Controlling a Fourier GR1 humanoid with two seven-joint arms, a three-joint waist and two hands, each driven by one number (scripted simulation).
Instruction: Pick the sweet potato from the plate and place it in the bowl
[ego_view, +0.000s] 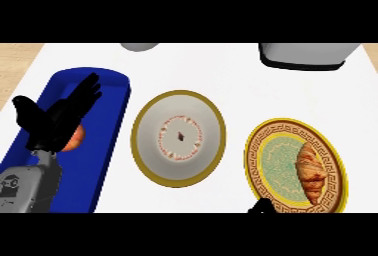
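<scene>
The left hand (55, 122) is positioned over the blue tray (111, 125) at the left edge of the white surface (236, 80), fingers straight and spread. An orange-red object shows just beneath the hand inside the tray; contact between the two cannot be determined. A grey bowl with a gold rim (151, 165) sits at the centre of the surface and carries nothing. A gold-patterned plate (277, 160) near the right edge holds a croissant (311, 172). Of the right hand (262, 207), only dark fingertips show at the lower edge; its state cannot be determined.
</scene>
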